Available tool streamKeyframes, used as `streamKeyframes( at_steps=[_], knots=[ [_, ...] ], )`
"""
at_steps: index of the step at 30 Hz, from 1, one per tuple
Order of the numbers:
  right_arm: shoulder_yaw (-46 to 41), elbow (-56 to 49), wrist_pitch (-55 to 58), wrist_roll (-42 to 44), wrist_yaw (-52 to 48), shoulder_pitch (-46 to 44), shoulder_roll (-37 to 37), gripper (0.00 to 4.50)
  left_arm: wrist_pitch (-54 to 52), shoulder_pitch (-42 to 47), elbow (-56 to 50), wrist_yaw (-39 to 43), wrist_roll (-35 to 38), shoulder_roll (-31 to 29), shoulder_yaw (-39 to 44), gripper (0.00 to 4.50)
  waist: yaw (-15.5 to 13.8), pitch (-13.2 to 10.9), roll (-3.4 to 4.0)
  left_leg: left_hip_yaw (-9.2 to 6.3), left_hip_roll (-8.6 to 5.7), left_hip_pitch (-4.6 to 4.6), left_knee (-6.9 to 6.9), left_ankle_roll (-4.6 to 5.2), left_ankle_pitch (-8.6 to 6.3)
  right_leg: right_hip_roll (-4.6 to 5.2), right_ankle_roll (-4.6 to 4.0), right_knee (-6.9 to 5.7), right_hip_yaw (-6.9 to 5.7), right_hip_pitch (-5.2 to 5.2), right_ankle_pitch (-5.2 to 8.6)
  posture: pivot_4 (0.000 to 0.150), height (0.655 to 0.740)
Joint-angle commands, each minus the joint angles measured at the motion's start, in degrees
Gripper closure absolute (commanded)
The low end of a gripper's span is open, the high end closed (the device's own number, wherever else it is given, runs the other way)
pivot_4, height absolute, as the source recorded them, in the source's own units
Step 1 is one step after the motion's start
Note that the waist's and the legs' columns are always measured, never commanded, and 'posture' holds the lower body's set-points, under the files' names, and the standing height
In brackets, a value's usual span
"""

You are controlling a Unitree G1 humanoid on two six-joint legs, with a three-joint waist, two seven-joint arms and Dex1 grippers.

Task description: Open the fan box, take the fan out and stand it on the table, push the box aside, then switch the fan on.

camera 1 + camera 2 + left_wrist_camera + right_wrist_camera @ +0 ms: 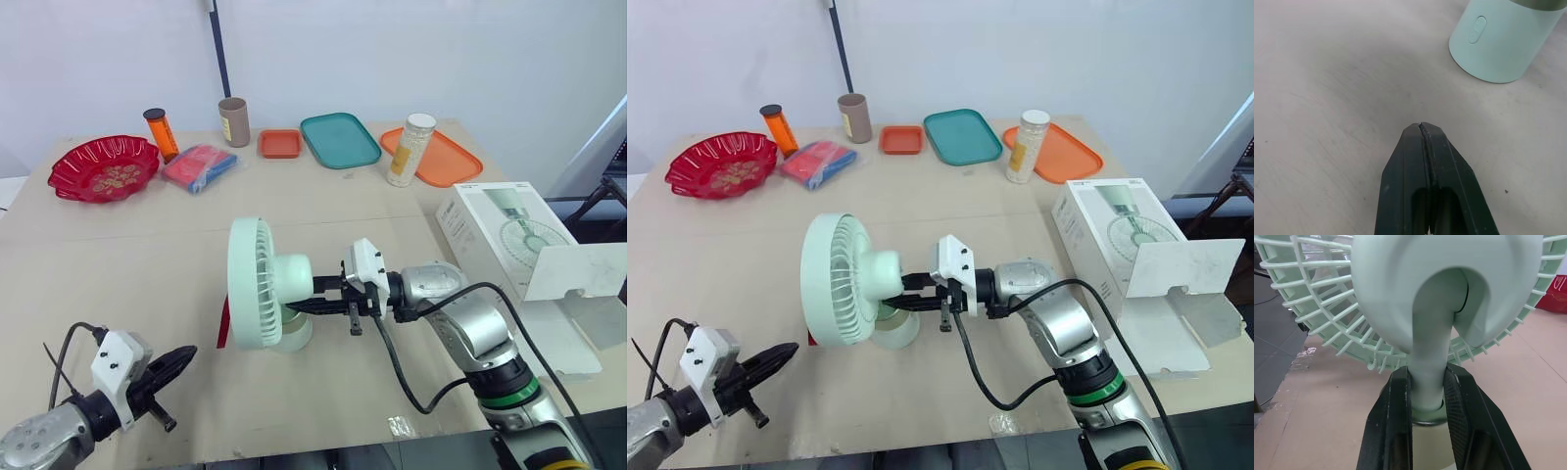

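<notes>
A pale green fan stands upright on its round base in the middle of the table. My right gripper reaches in from the right and is shut on the fan's neck, just above the base. The white fan box lies at the right edge with its flap hanging open. My left gripper hovers low at the front left, shut with nothing in it, its tip pointing toward the fan's base and the oval switch on it.
Along the far edge sit a red bowl, an orange bottle, a red and blue pack, a brown cup, a small orange tray, a teal tray, an orange tray and a white canister.
</notes>
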State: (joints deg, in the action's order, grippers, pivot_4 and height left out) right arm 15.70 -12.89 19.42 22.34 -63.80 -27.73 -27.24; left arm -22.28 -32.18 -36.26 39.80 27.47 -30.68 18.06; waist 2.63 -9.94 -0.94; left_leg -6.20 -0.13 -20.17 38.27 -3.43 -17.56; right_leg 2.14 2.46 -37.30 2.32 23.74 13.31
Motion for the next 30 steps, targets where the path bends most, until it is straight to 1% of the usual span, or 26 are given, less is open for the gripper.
streamKeyframes(
  at_steps=[1, 12, 21, 30],
  knots=[
    [-1.31, 1.11, -1.19, -0.67, -0.20, -0.50, -0.95, 4.15, 1.35, -0.31, -2.22, -1.17, -0.66, 0.52, -0.59, 4.47, -0.01, 0.00, 0.00, -0.01, 0.00, 0.01, 0.00, 0.00, 0.00, 0.00, 0.00, 0.00, 0.00, -0.01, 0.00, 0.150, 0.7400],
    [-1.33, 2.43, -5.11, -1.32, -1.33, 0.82, -2.48, 4.15, 0.82, 2.13, -2.40, -3.19, -0.74, 1.12, -2.70, 4.47, -0.07, 0.00, 0.01, -0.04, -0.01, 0.23, 0.01, 0.04, -0.02, 0.00, 0.05, 0.11, -0.01, -0.30, 0.03, 0.150, 0.7400],
    [-1.48, 3.13, -3.72, -0.79, -0.59, -0.54, -2.04, 4.15, 0.81, 3.66, -2.16, -3.78, -0.82, 1.10, -3.64, 4.47, -0.08, 0.00, 0.01, -0.05, -0.02, 0.26, 0.01, 0.04, -0.02, 0.00, 0.05, 0.11, -0.01, -0.34, 0.03, 0.150, 0.7400],
    [-3.75, 1.52, -1.09, 1.97, -0.63, -2.22, -3.32, 4.15, 1.45, 4.83, -0.82, -3.79, -1.32, 1.39, -4.97, 4.47, -0.14, 0.00, 0.01, -0.05, -0.02, 0.26, 0.00, 0.05, -0.03, 0.01, 0.05, 0.12, -0.01, -0.33, 0.03, 0.150, 0.7400]
  ],
)
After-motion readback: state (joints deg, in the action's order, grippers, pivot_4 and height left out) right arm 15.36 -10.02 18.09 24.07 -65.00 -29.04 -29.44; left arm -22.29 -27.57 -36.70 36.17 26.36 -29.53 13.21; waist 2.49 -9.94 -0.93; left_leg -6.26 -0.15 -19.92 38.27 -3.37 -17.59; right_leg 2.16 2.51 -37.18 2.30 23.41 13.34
